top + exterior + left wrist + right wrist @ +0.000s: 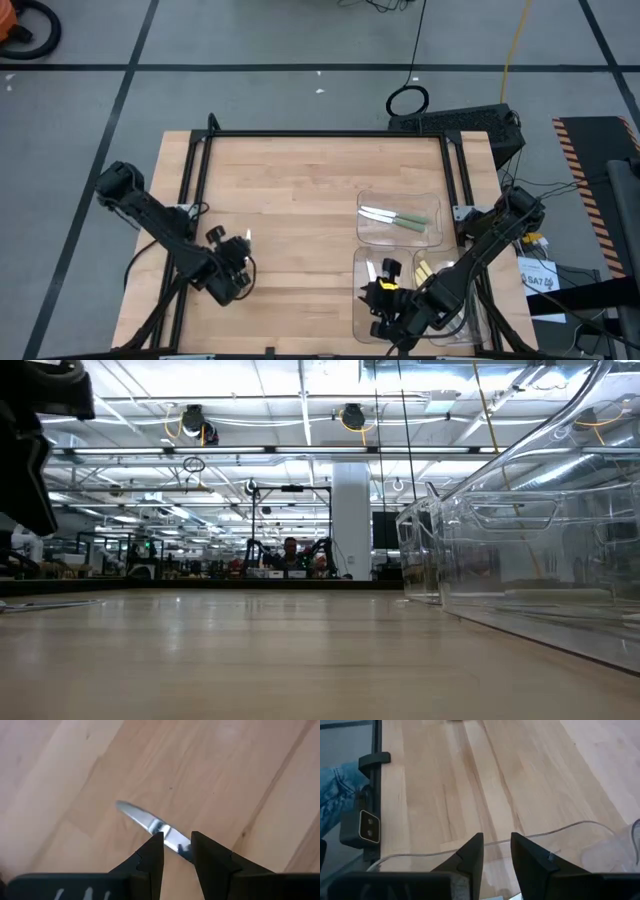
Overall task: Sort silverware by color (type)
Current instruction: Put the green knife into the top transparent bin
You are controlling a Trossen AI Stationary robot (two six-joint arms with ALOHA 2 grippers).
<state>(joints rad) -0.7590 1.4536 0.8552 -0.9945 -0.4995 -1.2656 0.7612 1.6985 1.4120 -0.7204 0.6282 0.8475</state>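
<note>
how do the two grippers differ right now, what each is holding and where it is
The left gripper is empty above a silver knife lying on bare wood at the table's left front. The right gripper has nothing visible between its fingers. It sits at the right front, over the clear trays. One tray there holds green-handled utensils. Both grippers show a similar narrow finger gap.

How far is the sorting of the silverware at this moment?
Partly done. Two green-handled pieces lie in the far clear tray; a yellow handle shows in a near tray. The left gripper is empty above a knife on the table. The right gripper hangs above the near trays. Still left: placing that knife.
</note>
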